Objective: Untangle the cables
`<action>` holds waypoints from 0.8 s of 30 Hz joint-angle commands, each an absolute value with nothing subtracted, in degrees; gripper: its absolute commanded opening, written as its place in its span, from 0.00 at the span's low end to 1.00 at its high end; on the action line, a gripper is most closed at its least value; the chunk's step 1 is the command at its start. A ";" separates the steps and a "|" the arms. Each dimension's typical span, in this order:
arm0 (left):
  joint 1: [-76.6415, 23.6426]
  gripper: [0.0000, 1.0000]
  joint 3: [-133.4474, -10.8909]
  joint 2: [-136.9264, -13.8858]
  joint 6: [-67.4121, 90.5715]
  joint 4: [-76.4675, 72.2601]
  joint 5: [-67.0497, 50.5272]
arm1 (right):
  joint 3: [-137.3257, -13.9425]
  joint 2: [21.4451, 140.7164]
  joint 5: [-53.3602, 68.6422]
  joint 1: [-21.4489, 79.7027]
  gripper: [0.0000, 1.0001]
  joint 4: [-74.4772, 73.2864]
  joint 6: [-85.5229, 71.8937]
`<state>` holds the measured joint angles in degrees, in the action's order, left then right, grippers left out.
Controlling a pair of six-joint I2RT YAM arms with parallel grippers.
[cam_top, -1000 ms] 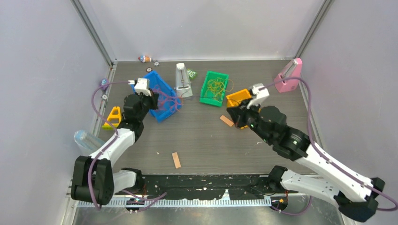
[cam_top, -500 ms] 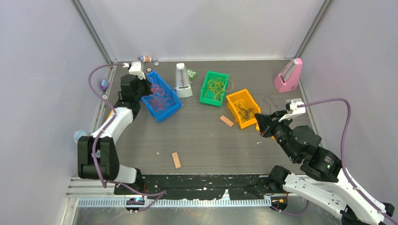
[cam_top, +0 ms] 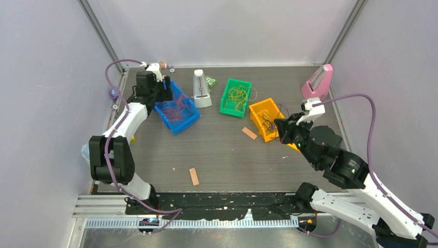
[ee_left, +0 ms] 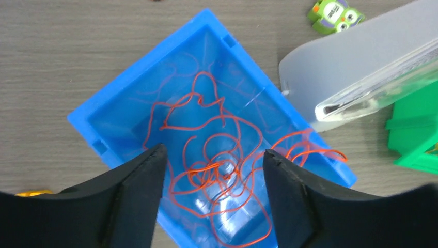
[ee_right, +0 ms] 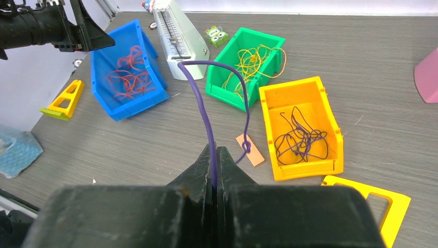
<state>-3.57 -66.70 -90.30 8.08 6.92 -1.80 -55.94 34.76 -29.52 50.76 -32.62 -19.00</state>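
The desk point(cam_top: 227, 150) is dark grey wood. Three bins sit on it in a row near the back: blue point(ee_right: 149, 59), green point(ee_right: 227, 93) and orange point(ee_right: 310, 168). A white stand point(cam_top: 200, 90) is between blue and green, with an owl toy point(ee_right: 217, 35) just behind. A pink stand point(cam_top: 317, 85) is far right. Two tan strips point(cam_top: 193, 176) point(cam_top: 249, 133) lie flat. A yellow frame point(ee_right: 372, 199) lies beside the orange bin, and a yellow triangle point(ee_right: 64, 99) and blue bag point(ee_right: 15, 147) are at the left.

Bright, even, diffuse light, faint soft shadows, sharp detail throughout except the soft-focus right tool point(ee_right: 214, 155) up close.
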 commanded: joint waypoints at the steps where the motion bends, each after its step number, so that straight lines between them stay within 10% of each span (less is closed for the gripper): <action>1: -3.16 0.72 -71.09 -90.17 6.68 14.37 1.52 | -61.38 40.12 -29.81 50.36 0.05 -32.92 -16.58; 24: -12.57 0.94 -65.06 -67.06 12.93 24.57 2.81 | -60.78 60.45 -8.17 25.57 0.05 -30.41 -14.20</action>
<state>-11.60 -67.40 -71.48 11.81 22.46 1.76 -62.35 58.15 -11.00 27.18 -35.24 -14.98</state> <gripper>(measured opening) 0.922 0.060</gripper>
